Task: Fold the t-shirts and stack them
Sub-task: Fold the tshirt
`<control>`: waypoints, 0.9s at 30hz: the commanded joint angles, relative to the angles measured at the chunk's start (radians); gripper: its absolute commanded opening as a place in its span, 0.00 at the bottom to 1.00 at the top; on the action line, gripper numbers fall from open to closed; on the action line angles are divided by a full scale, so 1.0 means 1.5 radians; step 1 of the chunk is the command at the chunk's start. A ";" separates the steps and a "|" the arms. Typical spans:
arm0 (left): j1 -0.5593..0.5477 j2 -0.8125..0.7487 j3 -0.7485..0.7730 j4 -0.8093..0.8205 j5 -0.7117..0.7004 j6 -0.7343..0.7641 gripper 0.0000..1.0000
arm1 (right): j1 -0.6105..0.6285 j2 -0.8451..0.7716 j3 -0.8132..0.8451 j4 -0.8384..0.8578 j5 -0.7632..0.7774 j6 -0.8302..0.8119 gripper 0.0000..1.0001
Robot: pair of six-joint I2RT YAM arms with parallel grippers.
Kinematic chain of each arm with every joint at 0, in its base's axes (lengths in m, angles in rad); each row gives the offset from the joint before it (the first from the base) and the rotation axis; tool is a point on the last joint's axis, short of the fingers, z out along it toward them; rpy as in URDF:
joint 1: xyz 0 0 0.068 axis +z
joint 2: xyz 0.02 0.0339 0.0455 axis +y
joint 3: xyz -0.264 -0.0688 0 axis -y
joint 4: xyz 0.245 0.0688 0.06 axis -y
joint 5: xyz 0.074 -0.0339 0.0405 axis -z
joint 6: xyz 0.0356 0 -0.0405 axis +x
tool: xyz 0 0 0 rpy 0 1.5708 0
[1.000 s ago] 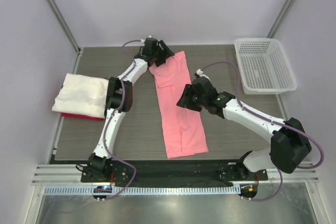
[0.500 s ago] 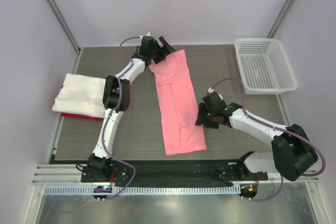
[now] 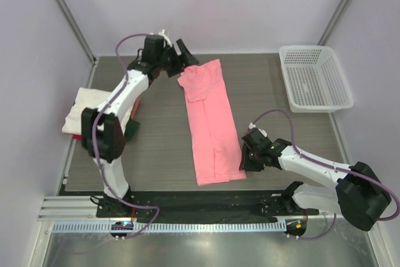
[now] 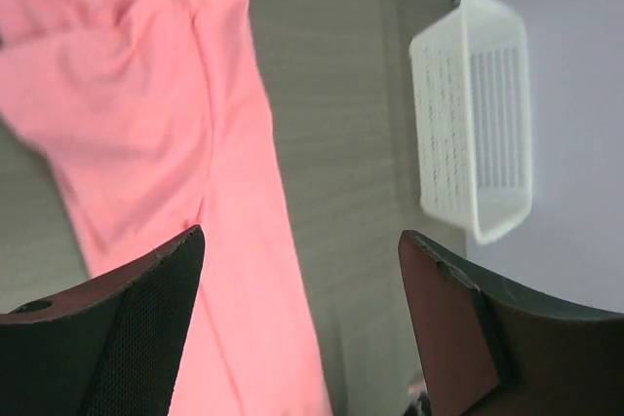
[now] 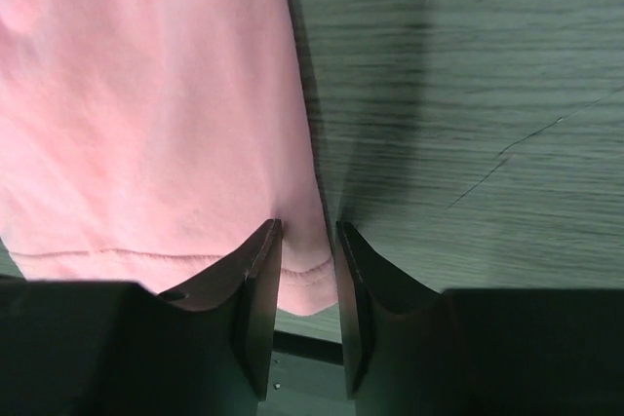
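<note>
The salmon-pink t-shirt (image 5: 146,94) ran off-frame ahead of the right gripper (image 5: 307,233)'s 2 jaws; whether they pinched its hem was unclear. The left arm (image 3: 119,101) covered part of the white t-shirt (image 3: 76,110).

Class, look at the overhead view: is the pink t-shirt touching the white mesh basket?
Apart. The top view shows the pink t-shirt lying mid-table and the basket at the far right, with bare table between them.
</note>
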 commanded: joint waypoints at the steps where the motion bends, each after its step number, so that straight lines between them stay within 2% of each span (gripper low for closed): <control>1: -0.017 -0.090 -0.140 -0.070 0.020 0.031 0.81 | 0.030 0.004 -0.011 -0.003 -0.006 0.029 0.32; 2: -0.023 -0.148 -0.221 -0.073 0.020 0.031 0.81 | 0.036 0.000 -0.012 -0.003 -0.007 0.035 0.29; 4: -0.055 -0.208 -0.304 -0.076 0.011 0.034 0.81 | 0.059 -0.011 -0.018 -0.002 -0.006 0.056 0.27; 5: -0.069 -0.236 -0.380 -0.082 -0.004 0.035 0.81 | 0.067 -0.021 -0.021 -0.004 -0.007 0.064 0.19; 6: -0.100 -0.293 -0.415 -0.088 -0.018 0.031 0.81 | 0.075 -0.024 -0.024 -0.003 -0.007 0.073 0.15; 10: -0.164 -0.414 -0.594 -0.109 -0.053 -0.019 0.81 | 0.105 -0.028 -0.030 0.006 -0.006 0.097 0.03; 14: -0.212 -0.550 -0.694 -0.160 -0.098 -0.077 0.77 | 0.132 -0.035 -0.027 0.014 -0.007 0.123 0.01; 17: -0.242 -0.663 -0.760 -0.180 -0.096 -0.137 0.56 | 0.145 -0.044 -0.027 0.017 -0.005 0.140 0.01; 20: -0.262 -0.732 -0.809 -0.182 -0.086 -0.185 0.45 | 0.147 -0.051 -0.030 0.019 -0.004 0.144 0.01; 22: -0.272 -0.742 -0.834 -0.175 -0.077 -0.201 0.45 | 0.148 -0.055 -0.032 0.021 -0.005 0.148 0.01; 24: -0.296 -0.739 -0.845 -0.152 -0.080 -0.224 0.52 | 0.150 -0.056 -0.033 0.021 -0.006 0.152 0.01; 27: -0.331 -0.721 -0.865 -0.111 -0.090 -0.254 0.54 | 0.157 -0.064 -0.039 0.024 -0.006 0.160 0.01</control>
